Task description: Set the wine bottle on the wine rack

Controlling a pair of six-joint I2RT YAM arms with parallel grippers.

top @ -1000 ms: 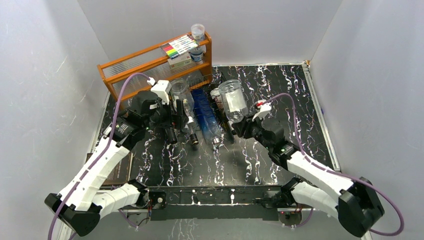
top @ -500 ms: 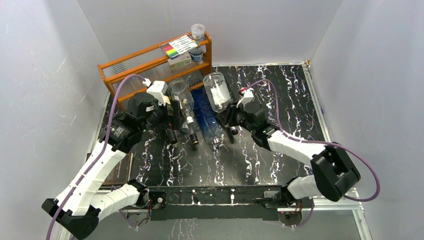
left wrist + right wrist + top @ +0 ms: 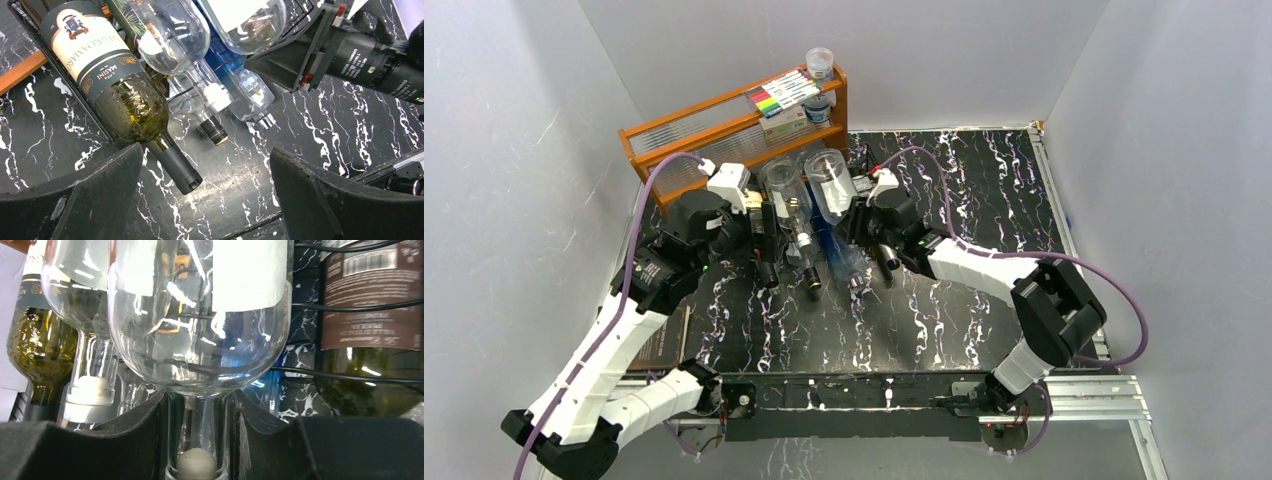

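Wine bottle [image 3: 200,325], clear glass, hangs over the wine rack [image 3: 350,305] above a blue bottle [image 3: 832,228], with a clear bottle [image 3: 75,285] just left and a dark bottle [image 3: 370,365] to the right. Its long axis runs near-far, base far and neck near, clamped in the right gripper [image 3: 197,425]. The left gripper [image 3: 205,197] is spread and empty near a green bottle [image 3: 115,95].

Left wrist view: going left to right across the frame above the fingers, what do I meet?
Dark green labelled bottle → clear bottle with white stopper → blue bottle with silver cap → right arm. The held clear wine bottle at the top edge overlaps the middle two, so it is left out.
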